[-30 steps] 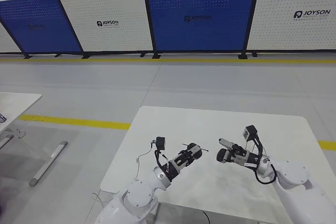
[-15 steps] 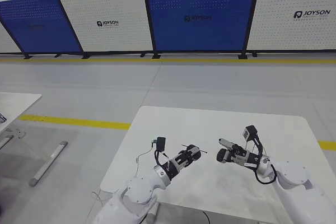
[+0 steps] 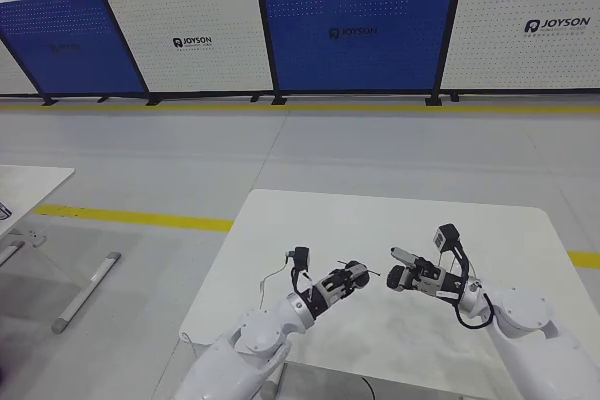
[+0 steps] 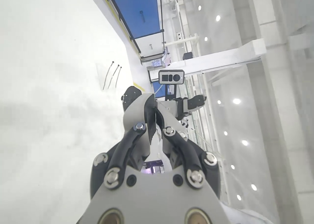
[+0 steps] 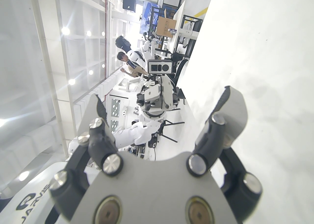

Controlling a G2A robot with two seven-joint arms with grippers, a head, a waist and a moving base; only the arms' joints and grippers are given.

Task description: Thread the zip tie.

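A zip tie [image 3: 372,271] is being pinched in the closed left gripper [image 4: 152,102], likely presented for threading toward the right gripper [image 3: 395,272], which is being held wide open and empty.

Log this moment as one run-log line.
left pincer: shut on zip tie | right pincer: open, apart | spare ties: on table

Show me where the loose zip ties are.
In the left wrist view, three zip ties lie side by side on the table near its edge, beyond the left pincer.
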